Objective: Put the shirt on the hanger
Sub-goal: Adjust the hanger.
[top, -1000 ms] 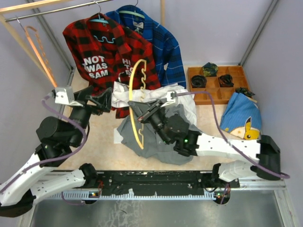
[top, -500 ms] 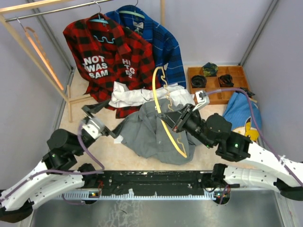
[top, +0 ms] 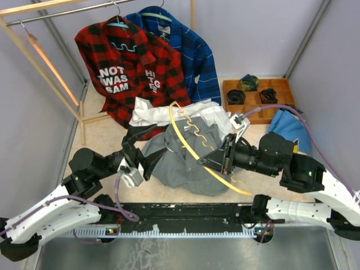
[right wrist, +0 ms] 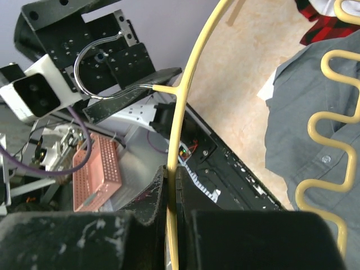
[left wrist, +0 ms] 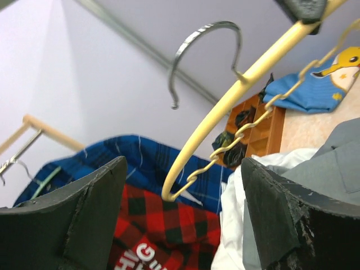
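Brown wooden tray (top: 225,97) holds dark rolled things (top: 268,95) | my right gripper (top: 216,160) pinches pale yellow wavy hanger (top: 185,145), lying far-left to near-right | my left gripper (top: 153,145) spread wide

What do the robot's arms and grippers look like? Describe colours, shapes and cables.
Both the left arm and right arm have white shell links joined by round black joints. Each trails a purple cable. The left gripper and right gripper have black wedge-shaped fingers, scuffed grey.

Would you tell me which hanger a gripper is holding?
The pale yellow hanger with the wavy bar, clamped in the right gripper; the teal ones hang on the rail.
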Robot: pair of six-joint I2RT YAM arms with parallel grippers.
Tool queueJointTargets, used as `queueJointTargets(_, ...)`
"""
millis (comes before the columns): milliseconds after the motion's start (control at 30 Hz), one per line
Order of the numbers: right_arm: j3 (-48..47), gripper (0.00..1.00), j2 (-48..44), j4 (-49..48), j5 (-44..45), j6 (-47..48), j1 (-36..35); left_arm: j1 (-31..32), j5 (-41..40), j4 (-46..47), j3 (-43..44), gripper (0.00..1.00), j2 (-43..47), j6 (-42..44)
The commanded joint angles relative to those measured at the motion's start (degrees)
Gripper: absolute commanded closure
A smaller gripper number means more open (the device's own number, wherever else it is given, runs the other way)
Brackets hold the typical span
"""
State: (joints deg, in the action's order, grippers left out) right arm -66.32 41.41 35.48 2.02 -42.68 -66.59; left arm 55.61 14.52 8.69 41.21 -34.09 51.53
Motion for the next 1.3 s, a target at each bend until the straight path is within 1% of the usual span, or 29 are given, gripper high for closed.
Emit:
queueJointTargets(0, -5.55, 1.00, 1.25, 0.26, -6.40, 3.73, 0.35, 0.11, 11.92, 0.65, 1.14, 0.14, -1.17, 2.45)
queueJointTargets(67, -6.10, 1.00, 2.22, -0.24, -8.38, 4.27, 0.32, 0.10, 13.07, 0.12, 1.01, 0.15, -1.98, 2.68)
queueJointTargets(300, -7.53, 1.00, 6.05, -0.07, -14.76, 6.28, 0.36, 0.11, 11.29, 1.74, 1.86, 0.19, -4.59, 4.34)
queueJointTargets(400, -7.70, 1.00, 7.29, -1.38, -17.54, 7.11, 0.37, 0.06, 10.53, 1.52, 2.29, 0.25, -5.86, 5.21)
queueJointTargets(500, -7.80, 1.00, 7.51, -2.05, -18.31, 7.72, 0.35, 0.07, 10.22, 0.45, 2.27, 0.42, -6.21, 5.60)
queueJointTargets(533, -8.06, 1.00, 7.52, -1.73, -18.00, 8.25, 0.34, 0.11, 9.99, -0.13, 2.39, 0.49, -6.13, 5.65)
queueJointTargets(567, -8.30, 1.00, 7.48, -1.21, -17.36, 8.87, 0.39, 0.11, 9.85, -0.74, 2.52, 0.59, -6.02, 5.75)
queueJointTargets(600, -8.53, 1.00, 7.42, -0.60, -16.75, 9.52, 0.37, 0.11, 9.75, -1.42, 2.50, 0.73, -5.81, 5.96)
queueJointTargets(667, -9.02, 1.00, 7.26, 0.28, -15.31, 10.86, 0.32, 0.08, 9.58, -2.46, 2.37, 0.91, -5.18, 6.44)
queueJointTargets(700, -9.19, 1.00, 7.18, 0.61, -14.54, 11.40, 0.35, 0.10, 9.52, -2.93, 2.20, 0.98, -4.88, 6.65)
queueJointTargets(733, -9.59, 1.00, 7.17, 0.96, -13.39, 12.18, 0.40, 0.12, 9.37, -3.23, 2.15, 1.00, -4.67, 6.82)
queueJointTargets(767, -10.20, 0.94, 7.15, 1.53, -12.04, 12.94, 0.34, 0.11, 9.12, -3.61, 2.22, 1.00, -4.41, 6.85)
queueJointTargets(800, -10.80, 0.83, 7.09, 2.11, -10.26, 14.07, 0.32, 0.11, 8.90, -4.20, 2.45, 1.00, -4.27, 6.91)
queueJointTargets(833, -11.40, 0.69, 7.04, 2.81, -8.24, 15.33, 0.38, 0.06, 8.83, -5.14, 2.81, 1.00, -4.14, 7.04)
queueJointTargets(867, -12.19, 0.57, 6.87, 3.48, -6.45, 16.91, 0.37, 0.10, 8.96, -6.95, 3.50, 1.00, -4.21, 7.41)
queueJointTargets(900, -12.85, 0.50, 6.62, 3.87, -4.72, 19.30, 0.39, 0.11, 9.29, -9.16, 4.34, 1.00, -4.42, 7.88)
queueJointTargets(967, -14.29, 0.44, 5.79, 4.44, -1.52, 24.81, 0.34, 0.11, 10.17, -15.33, 6.16, 1.00, -4.98, 8.22)
queueJointTargets(1067, -15.28, 0.40, 5.12, 4.44, 0.41, 34.68, 0.38, 0.08, 11.74, -24.11, 10.37, 1.00, -7.05, 7.68)
queueJointTargets(1100, -15.43, 0.40, 4.97, 4.33, 0.61, 37.38, 0.40, 0.08, 12.54, -27.51, 13.12, 1.00, -8.33, 6.81)
queueJointTargets(1200, -15.75, 0.36, 5.20, 4.67, -1.71, 45.51, 0.37, 0.08, 15.27, -37.05, 19.21, 1.00, -12.53, 3.15)
queueJointTargets(1267, -15.44, 0.35, 5.61, 4.72, -4.75, 50.20, 0.35, 0.09, 17.07, -40.85, 21.56, 1.00, -14.88, 0.58)
